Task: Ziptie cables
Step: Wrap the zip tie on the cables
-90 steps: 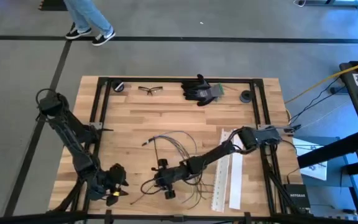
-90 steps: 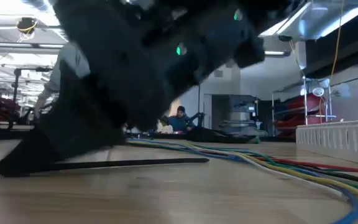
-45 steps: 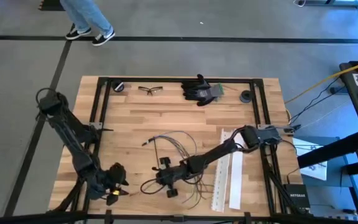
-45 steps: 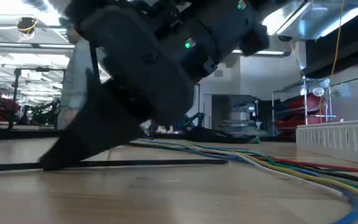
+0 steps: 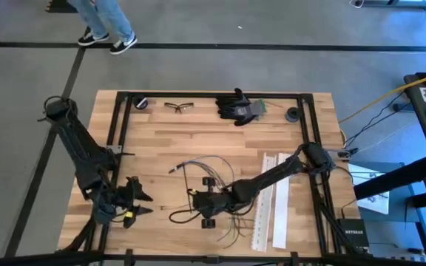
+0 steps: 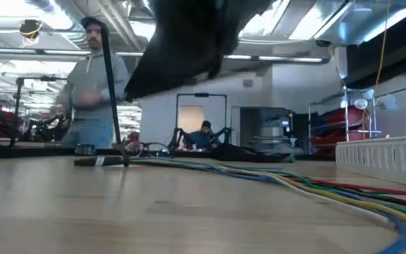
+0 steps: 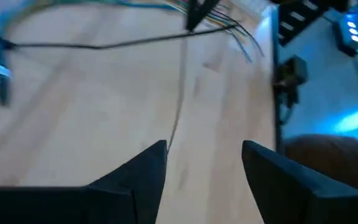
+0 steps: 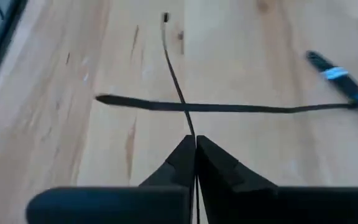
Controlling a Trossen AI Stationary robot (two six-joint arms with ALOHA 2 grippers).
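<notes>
High view: the right gripper has moved right and the left gripper has risen toward centre; the cables lie at the frame's centre.

Right wrist view: its fingers pinch one thin zip tie.

Left wrist view: that gripper is wide and empty.

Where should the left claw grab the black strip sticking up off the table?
Take the strip by its free tip, from straight above, closing across its width. It sticks up clear of the table there; mid-length, the zip tie held by the right claw crosses it.
</notes>
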